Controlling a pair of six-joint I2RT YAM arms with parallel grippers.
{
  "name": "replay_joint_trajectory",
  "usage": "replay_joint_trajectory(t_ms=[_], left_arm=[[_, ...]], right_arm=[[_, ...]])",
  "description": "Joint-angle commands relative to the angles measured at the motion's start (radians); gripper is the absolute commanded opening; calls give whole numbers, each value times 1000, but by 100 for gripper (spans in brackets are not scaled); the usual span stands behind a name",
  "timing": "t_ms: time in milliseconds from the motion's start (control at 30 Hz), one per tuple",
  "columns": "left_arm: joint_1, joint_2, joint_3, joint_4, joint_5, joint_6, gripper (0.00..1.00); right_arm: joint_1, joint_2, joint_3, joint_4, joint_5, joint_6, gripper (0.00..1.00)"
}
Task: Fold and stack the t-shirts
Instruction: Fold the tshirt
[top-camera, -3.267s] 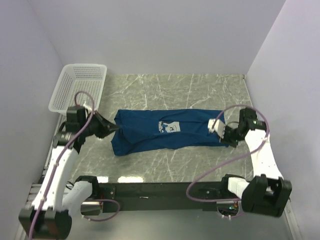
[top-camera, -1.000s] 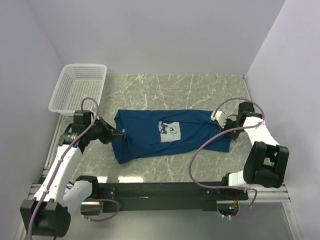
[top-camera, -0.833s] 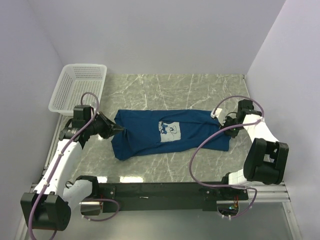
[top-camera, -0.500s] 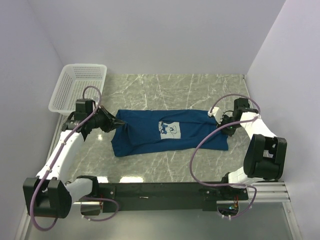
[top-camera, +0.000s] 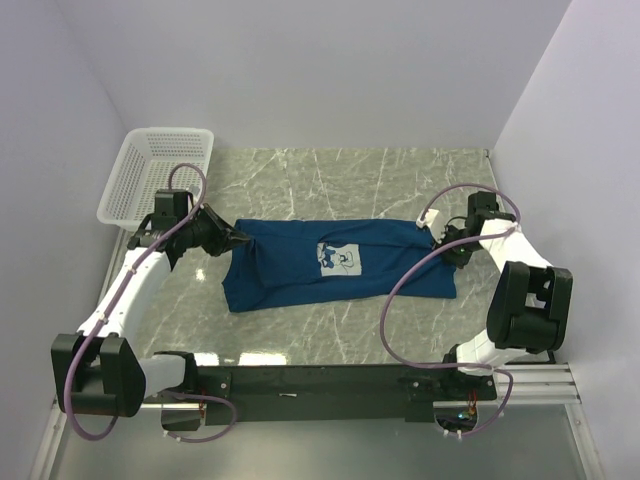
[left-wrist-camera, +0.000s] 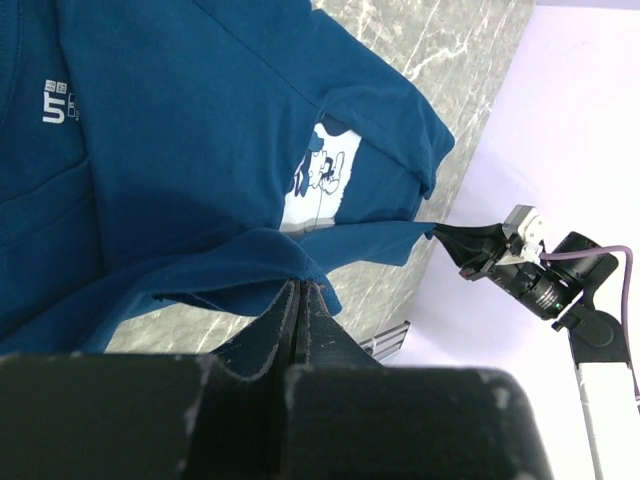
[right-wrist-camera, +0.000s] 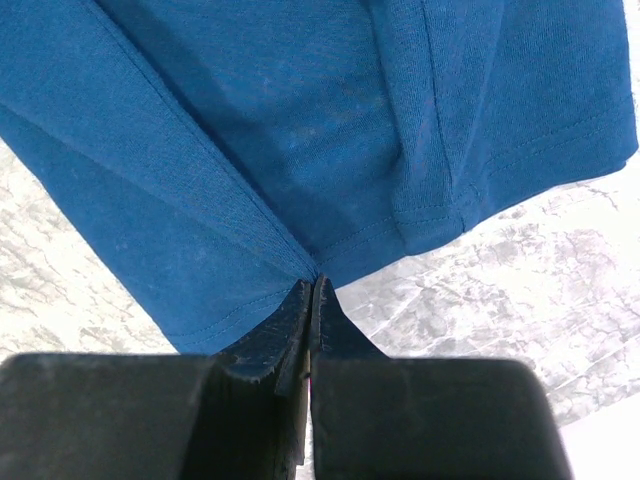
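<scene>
A dark navy t-shirt with a pale square print lies stretched sideways across the marble table, partly folded lengthwise. My left gripper is shut on the shirt's left end, pinching a fold of cloth between its fingertips. My right gripper is shut on the right end, with the hem bunched at its tips. In the left wrist view the white neck label print and the chest print show, and the right gripper is seen holding the far end.
A white mesh basket stands at the back left corner of the table. Lilac walls close in the back and both sides. Purple cables loop from both arms over the table's near part.
Both grippers have carried their ends of the shirt toward the back of the table, drawing the cloth taut between them. Both have kept their grip throughout.
</scene>
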Motion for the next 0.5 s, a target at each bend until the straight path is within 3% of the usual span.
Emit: replay_joint_trajectory(t_ms=[0,467], left_arm=[[7,5,48,37,14,29,0],[10,55,82,49,24,33,0]], right_arm=[[7,15,48,10,4,17,1],[33,41,62,19,18,34,3]])
